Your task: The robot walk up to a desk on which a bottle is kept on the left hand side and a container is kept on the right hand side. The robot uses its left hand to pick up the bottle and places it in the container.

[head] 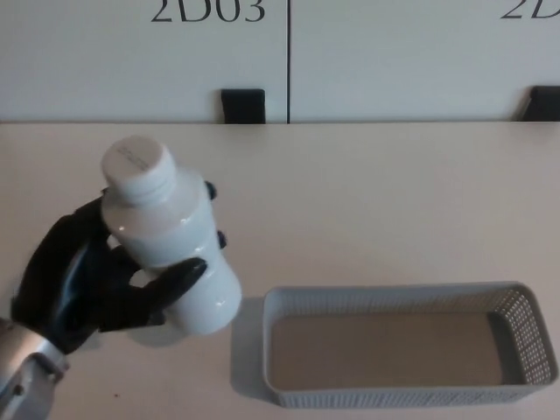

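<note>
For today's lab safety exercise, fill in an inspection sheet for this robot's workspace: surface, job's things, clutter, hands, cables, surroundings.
Surface: pale desk, bare apart from the job's things.
Job's things: white bottle with a white screw cap, tilted and held above the desk; grey mesh container, rectangular, empty, at the near right of the desk.
Clutter: nothing seen.
Hands: left hand shut on the bottle, black fingers wrapped round its body; right hand not in view.
Cables: nothing seen.
Surroundings: white wall panels behind the desk, one marked 2D03; two black brackets at the desk's far edge.
</note>
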